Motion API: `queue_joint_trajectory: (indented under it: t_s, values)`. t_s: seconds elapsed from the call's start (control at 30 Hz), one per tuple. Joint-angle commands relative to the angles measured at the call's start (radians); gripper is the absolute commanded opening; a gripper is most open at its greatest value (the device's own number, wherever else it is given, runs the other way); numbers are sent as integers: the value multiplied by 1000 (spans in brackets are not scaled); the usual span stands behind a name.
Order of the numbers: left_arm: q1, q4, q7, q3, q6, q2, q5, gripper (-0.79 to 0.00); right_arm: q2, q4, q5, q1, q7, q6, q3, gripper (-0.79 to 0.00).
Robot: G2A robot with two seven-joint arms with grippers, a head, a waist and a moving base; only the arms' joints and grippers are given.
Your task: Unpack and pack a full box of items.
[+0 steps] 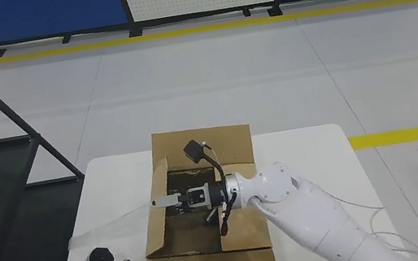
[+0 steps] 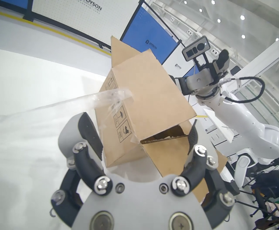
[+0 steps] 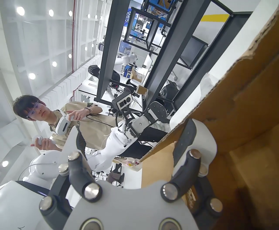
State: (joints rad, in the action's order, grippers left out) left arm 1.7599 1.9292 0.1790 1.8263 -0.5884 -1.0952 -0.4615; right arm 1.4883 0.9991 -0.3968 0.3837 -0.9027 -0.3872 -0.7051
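The box (image 1: 201,143) stands in the middle of the white worktop (image 1: 116,178) with one side flap still standing up, so the opening is not yet done. My right end effector (image 3: 133,135) is at the box's side flap (image 3: 228,102), spread wide, with one finger inside the flap's edge and the other outside; it pinches nothing. A sheet of clear plastic film (image 2: 110,95) trails from that upper edge out over the worktop. My left end effector (image 2: 139,125) sits low near the worktop's corner, apart from the box, also spread and empty. The box's inside is dark, and I cannot tell what it holds. No items lie out yet, so I judge the unpacking barely begun and the repacking all ahead.
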Motion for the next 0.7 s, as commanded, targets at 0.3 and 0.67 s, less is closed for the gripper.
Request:
queue_joint_trajectory:
  t_s: [0.3, 0.67]
  values:
    - [27, 54, -225, -84, 117, -20, -343, 0, 67, -83, -32, -67, -9, -46, 57, 0]
    - [-20, 61, -254, -157, 278, -38, -328, 0, 116, -150, -38, -102, -45, -85, 83, 0]
